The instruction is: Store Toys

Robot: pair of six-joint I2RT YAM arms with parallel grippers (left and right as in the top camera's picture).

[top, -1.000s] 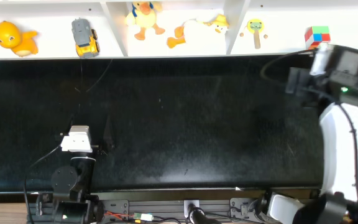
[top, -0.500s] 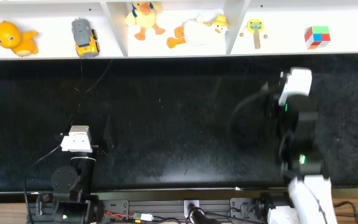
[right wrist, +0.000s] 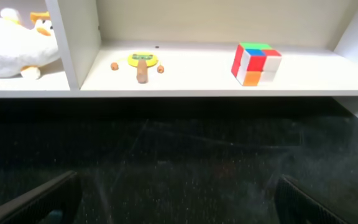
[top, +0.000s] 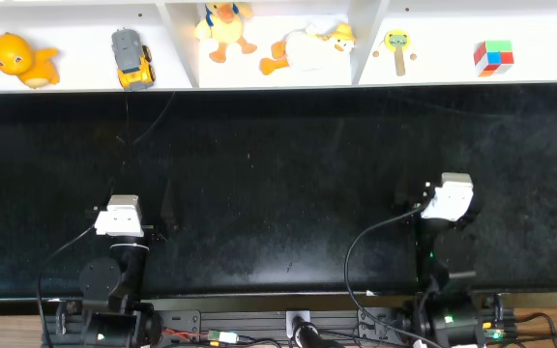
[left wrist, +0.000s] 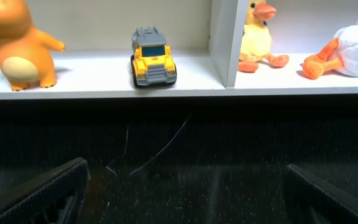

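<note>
The right hand (right wrist: 176, 202) has been drawn back from the far right corner, where it was raised by the shelf a second ago. It is now held well above the near part of the black tabletop (top: 278, 174), its fingers spread wide with nothing between them. The left hand (left wrist: 182, 193) has not been moved; it too is parted and holds nothing, near the front edge at the left.

Beyond the dark surface the toys are seen in the compartments of the white shelf (right wrist: 197, 79). An orange rounded toy figure (left wrist: 17, 43) and a yellow-and-grey toy truck (left wrist: 153, 57) are in the left one. An upright yellow plush duck (left wrist: 258, 34) and a white plush duck (left wrist: 353, 46) lying on its side are in the middle one. In the right one, what seems to be a small yellow-green drum rattle (right wrist: 142, 64) with a wooden handle is set well apart from a multicoloured puzzle cube (right wrist: 255, 62).
</note>
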